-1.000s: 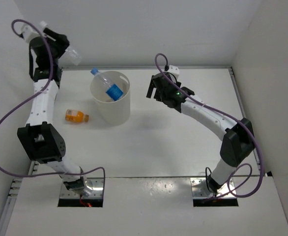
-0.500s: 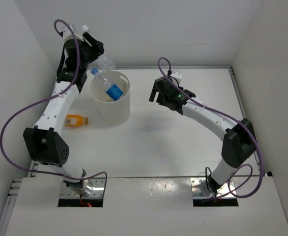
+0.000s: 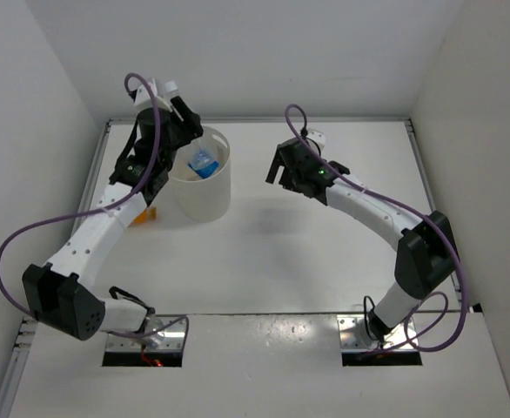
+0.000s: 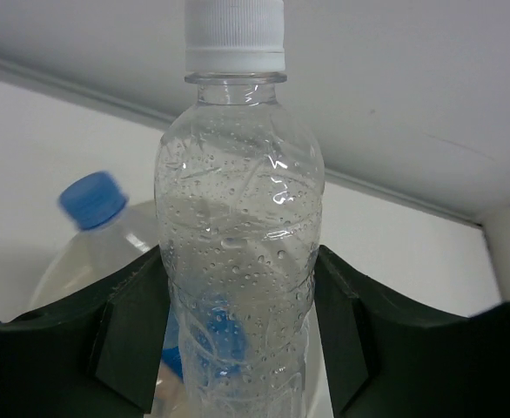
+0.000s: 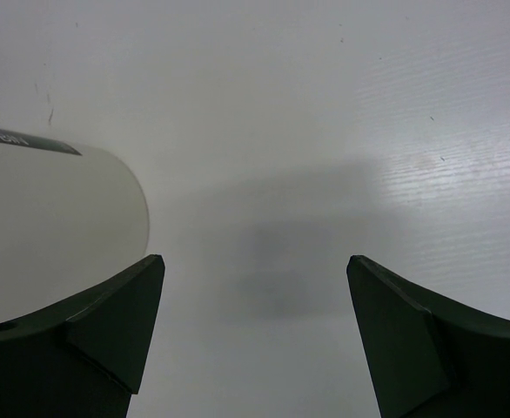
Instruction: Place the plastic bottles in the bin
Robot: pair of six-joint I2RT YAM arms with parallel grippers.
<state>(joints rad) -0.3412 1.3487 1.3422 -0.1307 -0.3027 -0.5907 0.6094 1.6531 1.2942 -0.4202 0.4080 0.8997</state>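
**Top view.** There are three bottles, one bin and two arms. The bin point(image 3: 210, 197) stands left of centre on the table point(image 3: 325, 244). The blue bottle point(image 3: 204, 163) lies inside it, leaning against the wall. The orange bottle point(image 3: 146, 215) lies on the table just left of the bin, mostly hidden under the left arm. That arm rises from its base at the near left and bends inward. It brings the left gripper point(image 3: 184, 122) above the bin's far-left rim. The third bottle is hard to make out from here. The right arm runs up the right side, folds at the elbow and reaches toward the centre. The right gripper point(image 3: 281, 165) faces the bin, well apart from it.

**Left wrist.** The left gripper point(image 4: 238, 270) pinches the white-cap bottle point(image 4: 236, 174) by its body, one finger on each side. The bottle is clear and beaded with droplets, and its cap points up. Behind it sits the blue bottle point(image 4: 94, 198), cap up and to the left.

**Right wrist.** The right gripper point(image 5: 255, 287) has its fingers spread wide with nothing between them. It hangs over bare table point(image 5: 342, 113), with the bin wall point(image 5: 55, 209) at the left.
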